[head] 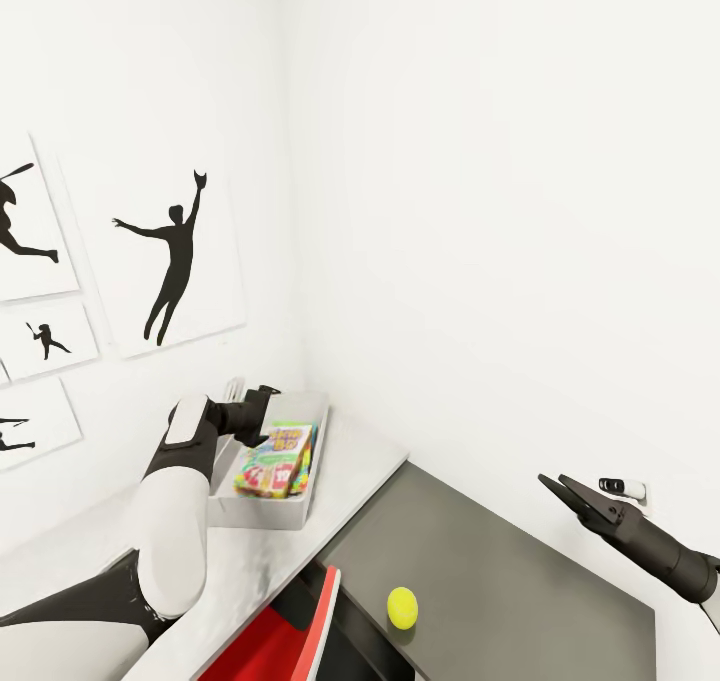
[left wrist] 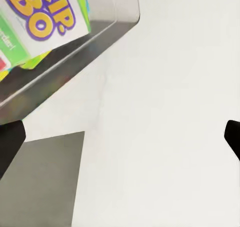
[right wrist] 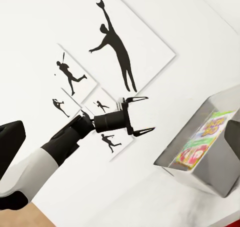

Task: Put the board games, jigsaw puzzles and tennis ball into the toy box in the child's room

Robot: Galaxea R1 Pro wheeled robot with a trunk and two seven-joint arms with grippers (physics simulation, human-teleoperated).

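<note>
The light grey toy box (head: 300, 509) stands on the white table (head: 355, 456) by the wall corner. A Skip-Bo board game (head: 275, 461) lies on top inside it, over other colourful flat things I cannot make out. My left gripper (head: 252, 393) hovers open at the box's far left rim, holding nothing. The left wrist view shows the box's wall (left wrist: 90, 42), the Skip-Bo lid (left wrist: 40, 17) and bare table between my spread fingers. The tennis ball (head: 402, 607) rests on the lower dark grey cabinet. My right gripper (head: 550, 478) is open in the air above that cabinet's right part.
The dark grey cabinet (head: 500, 581) stands lower than the table, to its right. A red slab with a white edge (head: 290, 636) leans at the table's front corner. White walls close in behind; silhouette posters (head: 175, 261) hang on the left wall.
</note>
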